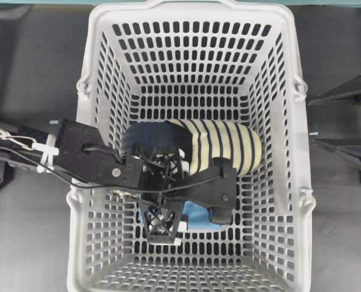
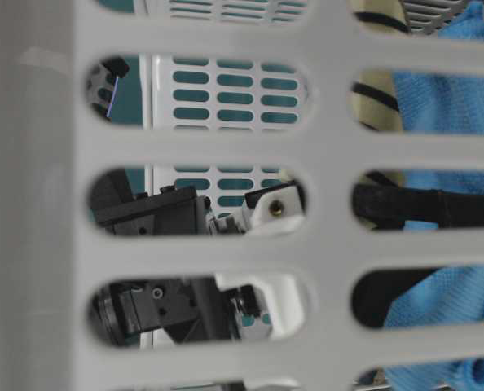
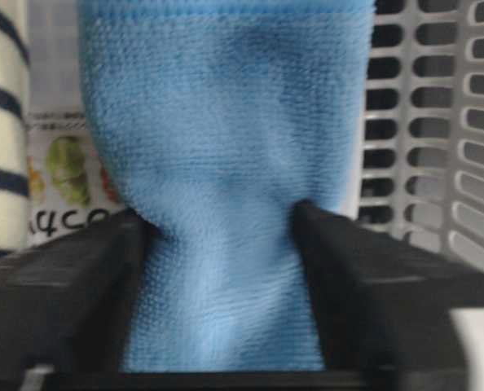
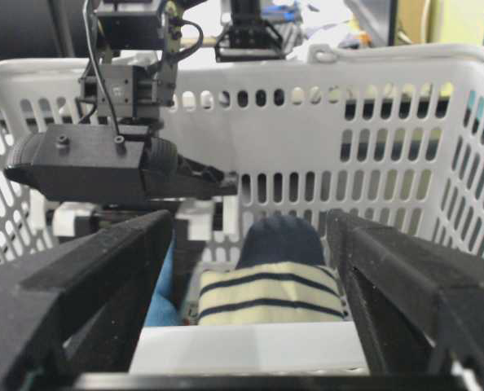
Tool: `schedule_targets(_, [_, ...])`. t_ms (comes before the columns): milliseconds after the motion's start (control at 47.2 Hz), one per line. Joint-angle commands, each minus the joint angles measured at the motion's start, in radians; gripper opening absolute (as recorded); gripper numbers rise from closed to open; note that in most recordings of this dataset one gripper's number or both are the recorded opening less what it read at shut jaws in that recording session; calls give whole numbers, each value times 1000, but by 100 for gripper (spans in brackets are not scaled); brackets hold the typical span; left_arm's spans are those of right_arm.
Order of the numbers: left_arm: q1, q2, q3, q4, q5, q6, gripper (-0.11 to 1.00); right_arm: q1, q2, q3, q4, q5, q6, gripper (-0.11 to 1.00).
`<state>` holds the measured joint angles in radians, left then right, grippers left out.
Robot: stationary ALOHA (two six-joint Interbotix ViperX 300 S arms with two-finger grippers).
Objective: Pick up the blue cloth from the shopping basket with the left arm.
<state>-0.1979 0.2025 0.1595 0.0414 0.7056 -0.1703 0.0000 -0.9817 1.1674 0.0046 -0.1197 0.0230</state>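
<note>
The blue cloth (image 1: 200, 215) lies in the light grey shopping basket (image 1: 302, 182), beside the striped slipper (image 1: 229, 146). My left gripper (image 1: 223, 194) reaches down inside the basket and is open around the cloth. In the left wrist view the cloth (image 3: 226, 147) lies unpinched at my left gripper (image 3: 226, 277), between its two black fingers (image 3: 364, 285). The table-level view shows the cloth (image 2: 446, 106) through the basket slots with a black finger (image 2: 421, 208) across it. My right gripper (image 4: 248, 224) is open and empty outside the basket's right wall; it also shows in the overhead view (image 1: 311, 121).
The slipper (image 4: 266, 289) lies close to the cloth (image 4: 156, 297) on the basket floor. A printed packet with vegetable pictures (image 3: 63, 183) lies under the cloth. The slotted basket walls (image 3: 437, 122) stand close around my left gripper. Dark table (image 1: 34, 73) surrounds the basket.
</note>
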Motion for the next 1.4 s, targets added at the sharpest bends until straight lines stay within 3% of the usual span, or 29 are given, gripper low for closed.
schedule_targets(0, [-6,-11,-8,3,-3,2,47,-2,5,-12,2,-11,-2,75])
schedule_targets(85, [-5,-29,-14,5,-3,6,24,-2,5,-12,2,-11,0,74])
schedule_targets(148, [-5,-41,-21,3,-3,12,13,-2,5,-12,2,-11,0,74])
schedule_targets(403, [-5,-112,-144,5,64,26,13,-2,5,-12,2,-11,2,74])
schedule_targets(700, [2,-152,-423,5,422,32,13,-2,3,-12,5,-12,2,74])
schedule_targets(806, [2,-155,-495,5,479,41,13,-2,2,-12,5,-12,2,74])
schedule_targets(1378, [15,-160,-485,5,480,51,13,-2,2,-12,6,-14,2,74])
